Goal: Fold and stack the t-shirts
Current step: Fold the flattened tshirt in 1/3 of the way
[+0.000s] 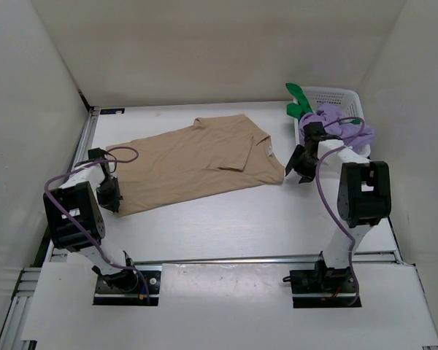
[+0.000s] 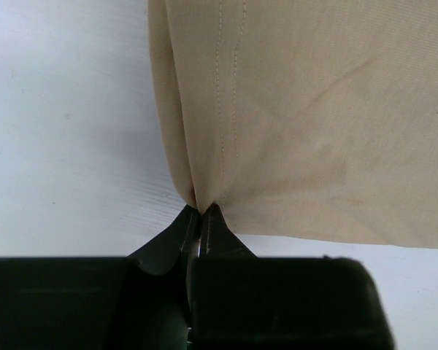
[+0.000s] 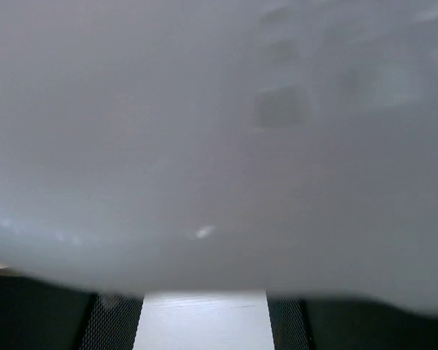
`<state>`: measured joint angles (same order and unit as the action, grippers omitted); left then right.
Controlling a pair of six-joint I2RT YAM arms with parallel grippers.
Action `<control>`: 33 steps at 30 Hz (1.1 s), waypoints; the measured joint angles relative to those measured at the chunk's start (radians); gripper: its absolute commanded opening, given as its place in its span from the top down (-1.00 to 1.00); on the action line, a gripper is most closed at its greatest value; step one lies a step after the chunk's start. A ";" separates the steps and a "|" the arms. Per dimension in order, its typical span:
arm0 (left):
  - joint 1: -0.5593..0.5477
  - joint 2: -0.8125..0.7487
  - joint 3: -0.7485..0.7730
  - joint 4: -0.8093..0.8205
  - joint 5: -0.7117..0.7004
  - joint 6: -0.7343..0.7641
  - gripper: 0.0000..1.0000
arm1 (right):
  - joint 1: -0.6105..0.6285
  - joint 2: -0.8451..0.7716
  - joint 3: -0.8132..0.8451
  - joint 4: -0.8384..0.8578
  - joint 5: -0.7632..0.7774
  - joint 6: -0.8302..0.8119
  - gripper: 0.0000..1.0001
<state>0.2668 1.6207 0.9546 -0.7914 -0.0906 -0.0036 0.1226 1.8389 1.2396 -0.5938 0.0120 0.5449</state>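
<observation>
The tan t-shirt [image 1: 197, 164] lies spread flat across the middle of the table, one sleeve folded inward. My left gripper [image 1: 111, 198] sits at its near-left corner. In the left wrist view that gripper [image 2: 202, 211] is shut on a pinch of the tan hem [image 2: 314, 109]. My right gripper [image 1: 296, 171] hovers just off the shirt's right edge. Its fingers [image 3: 117, 321] stand apart, open, with bare table between them. The light purple t-shirt [image 1: 347, 124] and the green t-shirt [image 1: 299, 102] hang bunched over the basket at the back right.
A white mesh basket [image 1: 336, 98] stands in the back right corner, close behind the right arm. White walls enclose the table on three sides. A silver-grey rail [image 1: 84, 153] runs along the left edge.
</observation>
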 measured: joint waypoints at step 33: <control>0.011 0.021 0.042 -0.010 -0.003 0.000 0.79 | 0.180 -0.064 -0.024 -0.020 0.027 0.053 -0.61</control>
<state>0.2779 1.6413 0.9966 -0.8009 -0.0937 -0.0036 0.3023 1.7752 1.2160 -0.6140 0.0391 0.5983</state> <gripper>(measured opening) 0.132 0.808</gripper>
